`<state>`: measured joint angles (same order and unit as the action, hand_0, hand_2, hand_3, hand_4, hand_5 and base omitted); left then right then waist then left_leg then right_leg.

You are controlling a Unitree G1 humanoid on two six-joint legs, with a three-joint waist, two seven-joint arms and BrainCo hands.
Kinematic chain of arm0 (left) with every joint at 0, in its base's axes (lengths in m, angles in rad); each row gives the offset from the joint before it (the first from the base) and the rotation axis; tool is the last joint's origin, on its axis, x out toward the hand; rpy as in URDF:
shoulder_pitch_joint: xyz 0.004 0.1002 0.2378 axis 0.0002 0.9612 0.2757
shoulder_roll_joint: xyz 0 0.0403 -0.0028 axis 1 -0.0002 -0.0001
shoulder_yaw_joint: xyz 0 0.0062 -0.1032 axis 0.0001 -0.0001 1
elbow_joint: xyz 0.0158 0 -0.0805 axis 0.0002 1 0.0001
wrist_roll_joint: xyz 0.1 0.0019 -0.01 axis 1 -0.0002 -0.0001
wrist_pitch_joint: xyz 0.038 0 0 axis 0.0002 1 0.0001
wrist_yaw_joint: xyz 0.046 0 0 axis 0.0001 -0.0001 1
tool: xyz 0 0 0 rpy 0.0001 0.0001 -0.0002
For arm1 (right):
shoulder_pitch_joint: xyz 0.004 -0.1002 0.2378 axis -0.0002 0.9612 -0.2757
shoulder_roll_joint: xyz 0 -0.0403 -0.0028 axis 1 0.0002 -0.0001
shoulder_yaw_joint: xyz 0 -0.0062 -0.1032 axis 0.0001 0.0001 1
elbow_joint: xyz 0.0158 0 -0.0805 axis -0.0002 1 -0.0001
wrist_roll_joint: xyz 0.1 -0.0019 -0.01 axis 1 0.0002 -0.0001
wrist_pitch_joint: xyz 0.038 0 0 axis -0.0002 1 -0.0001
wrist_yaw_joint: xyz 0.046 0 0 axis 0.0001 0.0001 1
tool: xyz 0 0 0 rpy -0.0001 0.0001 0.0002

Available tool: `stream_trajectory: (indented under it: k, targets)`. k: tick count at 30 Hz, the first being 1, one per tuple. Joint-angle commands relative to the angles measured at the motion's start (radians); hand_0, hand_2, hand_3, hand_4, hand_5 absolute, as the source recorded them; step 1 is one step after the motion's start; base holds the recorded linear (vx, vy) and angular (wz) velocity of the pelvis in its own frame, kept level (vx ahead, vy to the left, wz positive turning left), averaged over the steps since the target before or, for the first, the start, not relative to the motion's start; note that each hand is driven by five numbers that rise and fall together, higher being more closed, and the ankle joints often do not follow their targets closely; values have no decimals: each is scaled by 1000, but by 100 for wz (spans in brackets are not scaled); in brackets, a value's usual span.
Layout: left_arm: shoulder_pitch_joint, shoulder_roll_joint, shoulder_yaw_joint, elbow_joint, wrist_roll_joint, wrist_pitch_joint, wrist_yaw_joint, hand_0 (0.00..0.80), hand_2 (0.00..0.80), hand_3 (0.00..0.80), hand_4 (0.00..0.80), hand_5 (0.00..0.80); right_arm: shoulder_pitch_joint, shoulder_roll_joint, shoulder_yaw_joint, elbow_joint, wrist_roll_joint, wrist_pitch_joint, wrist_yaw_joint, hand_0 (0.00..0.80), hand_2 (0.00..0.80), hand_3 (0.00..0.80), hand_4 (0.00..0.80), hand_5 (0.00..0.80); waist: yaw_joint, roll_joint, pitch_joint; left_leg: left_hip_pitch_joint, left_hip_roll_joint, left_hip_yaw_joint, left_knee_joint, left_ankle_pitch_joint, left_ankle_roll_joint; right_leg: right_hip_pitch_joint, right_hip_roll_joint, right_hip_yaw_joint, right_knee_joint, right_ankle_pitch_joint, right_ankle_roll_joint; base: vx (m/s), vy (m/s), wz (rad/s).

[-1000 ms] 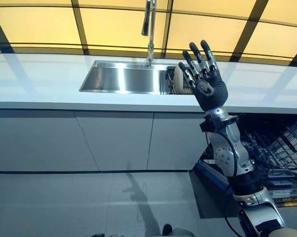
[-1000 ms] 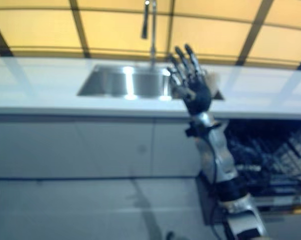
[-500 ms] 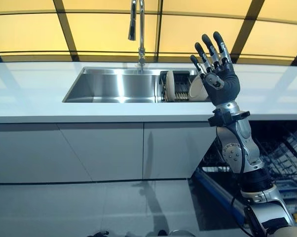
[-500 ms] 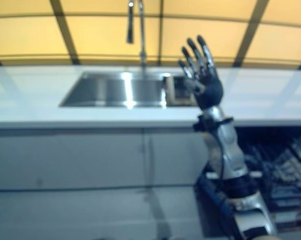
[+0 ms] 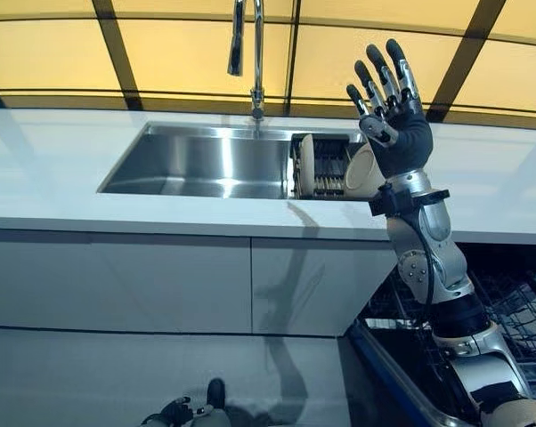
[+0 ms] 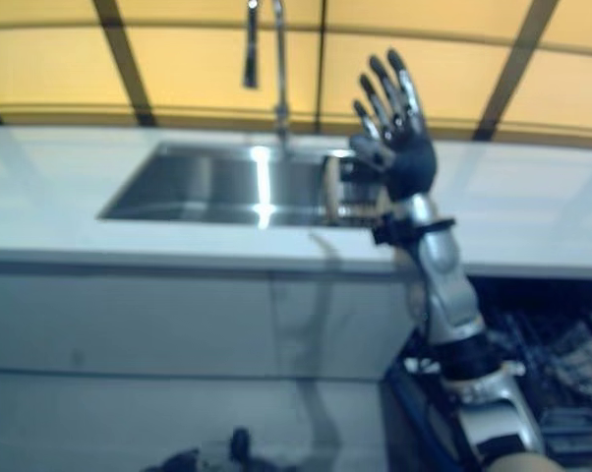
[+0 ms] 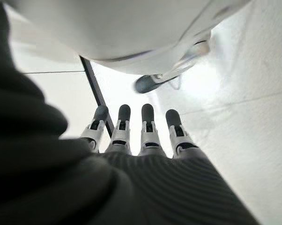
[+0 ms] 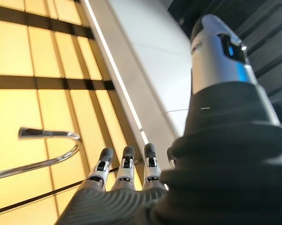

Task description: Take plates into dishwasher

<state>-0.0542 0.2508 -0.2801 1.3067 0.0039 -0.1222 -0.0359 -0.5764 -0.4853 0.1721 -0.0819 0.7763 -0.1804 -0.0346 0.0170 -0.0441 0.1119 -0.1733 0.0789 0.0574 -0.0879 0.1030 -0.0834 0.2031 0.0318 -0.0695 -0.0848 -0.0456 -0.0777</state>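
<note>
Robot hand (image 5: pixel 394 133) still raised, seemingly empty.

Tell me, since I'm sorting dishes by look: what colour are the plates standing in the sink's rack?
Plain cream-beige plates, no visible pattern; the left eye view shows them best.

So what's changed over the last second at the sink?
The head camera has shifted, so more of the sink and its plates shows. The right hand stays raised and open above the rack, holding nothing. No plate has been taken. The left hand hangs open by the robot's side.
</note>
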Motion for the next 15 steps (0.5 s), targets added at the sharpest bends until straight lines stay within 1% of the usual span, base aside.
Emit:
stream_trajectory:
  k: [1, 2, 3, 4, 5, 6, 7, 8, 9, 10, 11, 12, 13, 14, 15]
  targets:
    - [38, -6, -50, -2, -38, -14, 11, 0, 0, 0, 0, 0, -55, -62, -21, -5, 23, -28, 12, 0, 0, 0, 0, 0, 35, -14, -45, -85, -4, 33, 29, 135, 0, 25, -62, 98, 67, -16, 89, 347, 289, -46]
    - [34, -6, -50, 0, -53, -17, 9, 0, 0, 0, 0, 0, -60, -77, -23, 6, 34, -36, 19, 0, 0, 0, 0, 0, 37, -17, -50, -77, -7, 30, 36, 121, 12, 34, -75, 103, 70, -22, 95, 432, 410, -44]
    - [19, -4, -43, 8, -71, -10, 4, 0, 0, 0, 0, 0, -57, -82, -37, 18, 35, -44, 30, 0, 0, 0, 0, 0, 36, -21, -61, -59, -22, 28, 70, 84, 36, 46, -102, 93, 88, -41, 111, 401, 402, -50]
    - [12, -2, -44, 9, -69, -5, 3, 0, 0, 0, 0, 0, -47, -81, -51, 15, 32, -42, 30, 0, 0, 0, 0, 0, 34, -26, -65, -51, -32, 38, 88, 61, 49, 52, -116, 82, 97, -48, 121, 411, 426, -77]
    - [0, 3, -52, 10, -63, 5, 4, 0, 0, 0, 0, 0, -28, -80, -74, 0, 16, -32, 18, 0, 0, 0, 0, 0, 31, -36, -74, -38, -49, 57, 106, 32, 69, 52, -138, 61, 123, -41, 140, 333, 355, -78]
    - [-10, 4, -64, 12, -59, 17, 5, 0, 0, 0, 0, 0, -12, -75, -88, -6, 6, -30, 2, 0, 0, 0, 0, 0, 28, -51, -79, -24, -71, 64, 110, 15, 90, 38, -166, 45, 198, -4, 162, 339, 381, -56]
    - [-19, 3, -76, 18, -62, 23, 11, 0, 0, 0, 0, 0, -1, -71, -98, -11, 3, -26, -12, 0, 0, 0, 0, 0, 22, -57, -84, -5, -87, 59, 96, 13, 103, -4, -186, 38, 275, 66, 174, 277, 343, -23]
    - [-24, 4, -82, 22, -64, 28, 13, 0, 0, 0, 0, 0, 11, -67, -113, -10, 0, -22, -13, 0, 0, 0, 0, 0, 19, -52, -87, 11, -94, 55, 87, 10, 114, -44, -194, 31, 359, 121, 176, 273, 361, -4]
    - [-27, 8, -85, 29, -60, 27, 13, 0, 0, 0, 0, 0, 29, -64, -132, -3, -4, -24, -6, 0, 0, 0, 0, 0, 13, -45, -87, 29, -103, 52, 81, 1, 125, -81, -199, 25, 461, 154, 175, 257, 364, -1]
    - [-26, 12, -87, 31, -56, 26, 15, 0, 0, 0, 0, 0, 41, -61, -144, 2, -4, -27, 2, 0, 0, 0, 0, 0, 9, -35, -86, 49, -108, 51, 73, -5, 132, -117, -198, 18, 554, 183, 173, 244, 374, -1]
    - [-24, 17, -88, 29, -55, 26, 17, 0, 0, 0, 0, 0, 52, -62, -151, 1, -6, -27, 2, 0, 0, 0, 0, 0, 6, -23, -83, 71, -111, 50, 64, -13, 138, -168, -208, 8, 645, 206, 173, 218, 365, 1]
    - [-22, 25, -90, 27, -60, 28, 22, 0, 0, 0, 0, 0, 64, -63, -159, 0, -9, -27, 1, 0, 0, 0, 0, 0, 2, -9, -78, 99, -112, 48, 55, -26, 144, -224, -220, -5, 716, 213, 170, 219, 349, -1]
    - [-18, 33, -83, 19, -65, 34, 25, 0, 0, 0, 0, 0, 67, -66, -162, 9, -12, -26, -2, 0, 0, 0, 0, 0, -2, 0, -74, 124, -114, 47, 45, -34, 147, -273, -227, -15, 728, 219, 168, 210, 283, -2]
    - [-16, 41, -77, 10, -70, 40, 27, 0, 0, 0, 0, 0, 59, -71, -163, 20, -15, -22, -13, 0, 0, 0, 0, 0, -2, 6, -69, 146, -113, 42, 31, -35, 147, -309, -227, -25, 708, 198, 160, 204, 161, -5]
    - [-15, 48, -69, 3, -70, 45, 29, 0, 0, 0, 0, 0, 44, -79, -164, 42, -16, -22, -21, 0, 0, 0, 0, 0, -2, 6, -66, 165, -115, 37, 18, -33, 144, -322, -221, -37, 643, 170, 149, 192, 58, -6]
